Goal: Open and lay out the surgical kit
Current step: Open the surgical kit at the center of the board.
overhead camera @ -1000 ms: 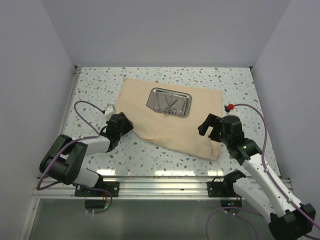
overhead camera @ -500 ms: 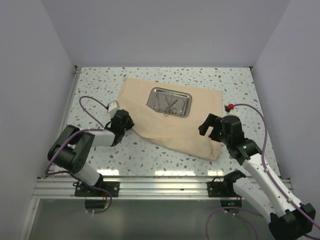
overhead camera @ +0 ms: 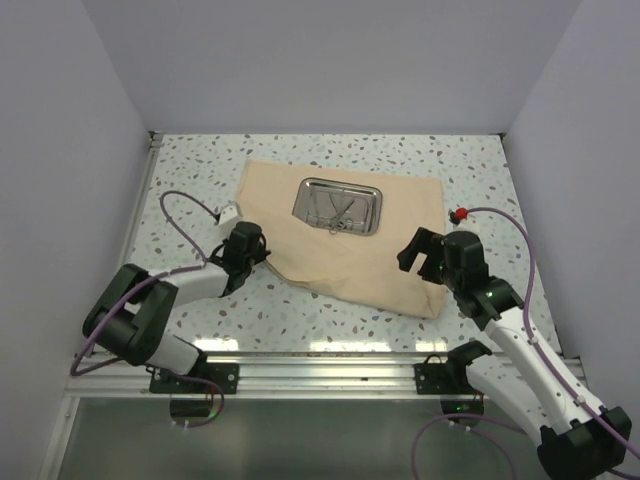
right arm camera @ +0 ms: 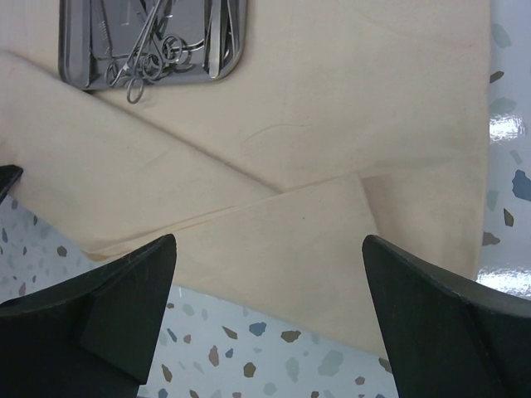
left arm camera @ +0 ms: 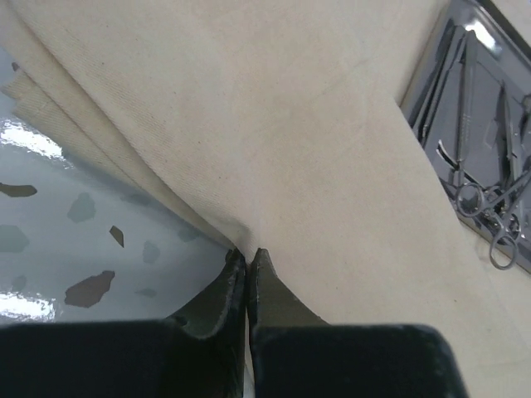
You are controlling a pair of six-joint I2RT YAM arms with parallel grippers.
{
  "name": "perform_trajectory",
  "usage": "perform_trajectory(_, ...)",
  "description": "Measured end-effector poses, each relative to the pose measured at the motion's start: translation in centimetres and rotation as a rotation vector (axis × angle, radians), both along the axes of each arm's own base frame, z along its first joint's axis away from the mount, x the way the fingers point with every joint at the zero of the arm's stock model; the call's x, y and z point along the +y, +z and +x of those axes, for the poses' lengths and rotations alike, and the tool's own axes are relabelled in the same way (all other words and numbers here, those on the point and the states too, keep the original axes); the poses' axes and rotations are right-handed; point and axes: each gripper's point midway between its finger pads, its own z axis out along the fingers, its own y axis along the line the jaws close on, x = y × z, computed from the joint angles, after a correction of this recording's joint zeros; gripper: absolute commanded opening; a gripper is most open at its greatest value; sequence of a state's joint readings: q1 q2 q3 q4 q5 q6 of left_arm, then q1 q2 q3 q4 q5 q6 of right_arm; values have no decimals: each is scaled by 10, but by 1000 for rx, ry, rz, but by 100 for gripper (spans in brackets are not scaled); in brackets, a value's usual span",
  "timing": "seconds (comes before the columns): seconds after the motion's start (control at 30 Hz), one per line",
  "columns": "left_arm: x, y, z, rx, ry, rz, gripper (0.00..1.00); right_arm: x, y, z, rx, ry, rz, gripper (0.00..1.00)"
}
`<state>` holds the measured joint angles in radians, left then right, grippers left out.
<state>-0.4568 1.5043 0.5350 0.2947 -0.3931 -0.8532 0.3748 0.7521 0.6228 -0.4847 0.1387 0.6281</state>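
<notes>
The surgical kit lies on the speckled table. Its beige cloth wrap (overhead camera: 350, 255) is spread out, with one folded flap at its near side (right arm camera: 282, 240). On the wrap stands the shiny steel tray (overhead camera: 338, 205), holding thin silver scissor-like instruments (right arm camera: 145, 62) (left arm camera: 498, 191). My left gripper (overhead camera: 258, 248) sits at the wrap's left edge. In the left wrist view its gripper (left arm camera: 247, 255) is shut, pinching the cloth (left arm camera: 290, 124) where the edge folds. My right gripper (overhead camera: 425, 260) hovers over the wrap's near right part, open wide (right arm camera: 270, 278), holding nothing.
A red knob (overhead camera: 460, 214) on the right arm's cable hangs by the wrap's right edge. A white plug (overhead camera: 231, 213) on the left arm's cable lies close to the wrap's left corner. Grey walls enclose the table; an aluminium rail (overhead camera: 320, 368) runs along the near edge.
My left gripper has closed on the wrap's left edge. The right arm has not moved.
</notes>
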Motion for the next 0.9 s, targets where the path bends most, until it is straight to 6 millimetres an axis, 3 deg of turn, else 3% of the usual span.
perform_trajectory(0.23, -7, 49, -7, -57, -26, -5, 0, 0, 1, 0, -3, 0, 1, 98)
perform_trajectory(0.33, -7, 58, -6, -64, -31, -1, 0, 0, 2, 0, -6, 0, 3, 98)
perform_trajectory(0.9, -10, 14, -18, 77, -83, 47, 0, 0, 10, -2, -38, 1, 15, 98)
